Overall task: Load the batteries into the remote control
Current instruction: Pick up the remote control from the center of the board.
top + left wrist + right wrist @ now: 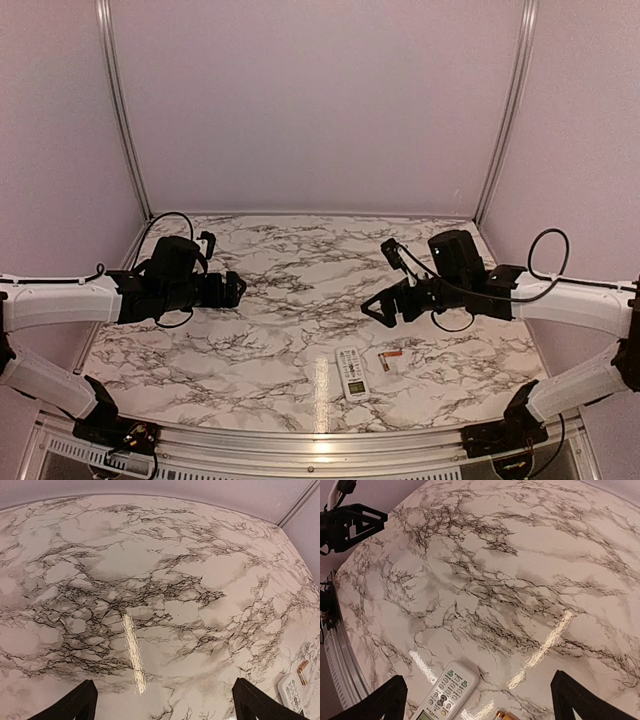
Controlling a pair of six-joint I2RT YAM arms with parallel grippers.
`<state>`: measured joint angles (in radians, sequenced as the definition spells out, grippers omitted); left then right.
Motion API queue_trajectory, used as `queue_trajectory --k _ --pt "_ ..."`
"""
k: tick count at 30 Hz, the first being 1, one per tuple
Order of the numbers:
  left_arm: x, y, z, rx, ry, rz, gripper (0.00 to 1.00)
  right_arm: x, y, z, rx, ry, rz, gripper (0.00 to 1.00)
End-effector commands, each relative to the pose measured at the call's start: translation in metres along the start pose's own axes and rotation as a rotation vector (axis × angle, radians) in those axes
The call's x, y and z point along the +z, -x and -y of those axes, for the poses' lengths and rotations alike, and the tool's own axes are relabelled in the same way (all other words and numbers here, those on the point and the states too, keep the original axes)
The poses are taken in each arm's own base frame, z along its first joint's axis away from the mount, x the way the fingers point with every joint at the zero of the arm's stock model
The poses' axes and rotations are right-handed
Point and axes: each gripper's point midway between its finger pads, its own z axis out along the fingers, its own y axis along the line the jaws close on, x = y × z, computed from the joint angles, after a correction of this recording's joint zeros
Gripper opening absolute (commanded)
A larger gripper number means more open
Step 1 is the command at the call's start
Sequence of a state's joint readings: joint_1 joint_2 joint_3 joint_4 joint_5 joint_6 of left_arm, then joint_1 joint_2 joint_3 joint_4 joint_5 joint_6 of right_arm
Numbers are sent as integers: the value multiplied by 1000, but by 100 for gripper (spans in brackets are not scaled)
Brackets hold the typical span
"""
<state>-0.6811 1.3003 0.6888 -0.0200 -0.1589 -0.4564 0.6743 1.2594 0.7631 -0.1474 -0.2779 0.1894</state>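
The white remote control [351, 373] lies face up on the marble table near the front edge, its buttons and greenish display showing. It also shows in the right wrist view [445, 695] and at the edge of the left wrist view [292, 694]. The two coppery-orange batteries [389, 358] lie just right of it, touching in a V; one end shows in the right wrist view [504, 715] and both batteries in the left wrist view [302, 671]. My left gripper [232, 289] is open and empty, hovering at the left. My right gripper [378, 307] is open and empty, above and behind the remote.
The marble table [300, 300] is walled by plain panels at the back and sides, with a metal rail [300, 440] along the front edge. Arm cables loop above both wrists.
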Motion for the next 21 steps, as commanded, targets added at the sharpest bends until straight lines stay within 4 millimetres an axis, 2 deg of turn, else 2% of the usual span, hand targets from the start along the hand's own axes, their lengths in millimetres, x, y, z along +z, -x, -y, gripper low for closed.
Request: queue_trajectory --k 1,16,21 --pt "-6 4 -6 14 39 23 99 2 -19 -21 -30 -20 -105 99" --pt "-18 0 -9 24 65 36 99 18 -104 -82 -20 2 -371 99" --pt "-23 5 -9 15 66 54 99 27 -125 -92 -6 -17 -426 96"
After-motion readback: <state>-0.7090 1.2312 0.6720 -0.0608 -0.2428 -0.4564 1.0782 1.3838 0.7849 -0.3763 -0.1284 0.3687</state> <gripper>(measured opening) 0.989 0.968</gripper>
